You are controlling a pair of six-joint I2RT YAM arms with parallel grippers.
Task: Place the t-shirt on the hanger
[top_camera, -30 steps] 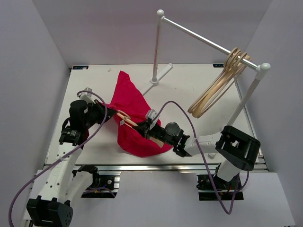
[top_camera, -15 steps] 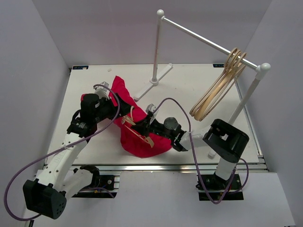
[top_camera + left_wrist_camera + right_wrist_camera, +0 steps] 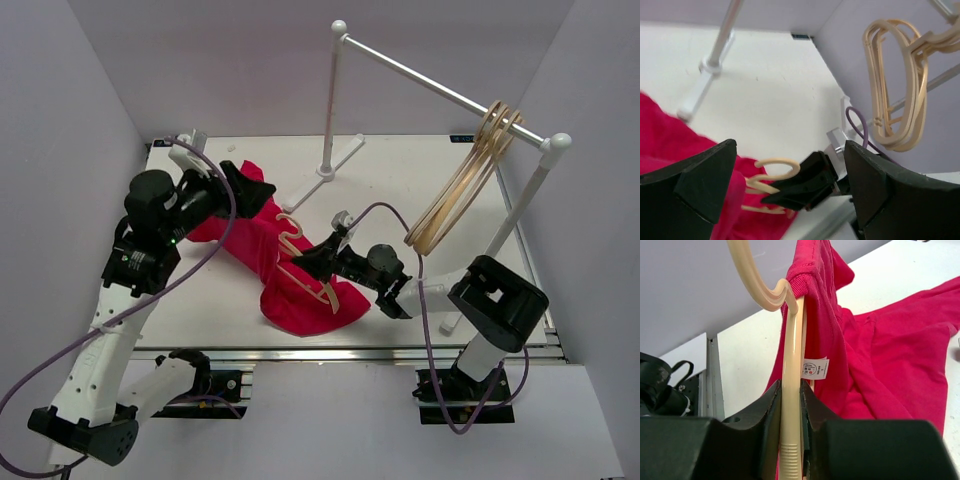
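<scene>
You're partway through. Your right gripper (image 3: 791, 396) is clamped on the hanger (image 3: 793, 340), holding it upright just on the near side of the rack's (image 3: 440, 90) left post. From the right wrist, the hook stands clear above the t-shirt's (image 3: 890, 355) ribbed collar, so the neck looks threaded. The white label (image 3: 815, 369) hangs just beside the hanger's stem.

The shirt is not seated, though. Most of it lies bunched on the table (image 3: 420, 170), trailing from the hanger away from the rack toward your left arm. I can't tell whether either hanger arm has reached a shoulder.

Your left gripper (image 3: 790, 145) is up high with jaws spread wide and nothing between them, above the back part of the cloth and pointing level toward the rack.

What's left, as I judge it: pull the shoulders over both hanger arms and straighten the body.

There are no containers here. The only holder is the rack, carrying the spare hangers (image 3: 465, 185) at its right end.
</scene>
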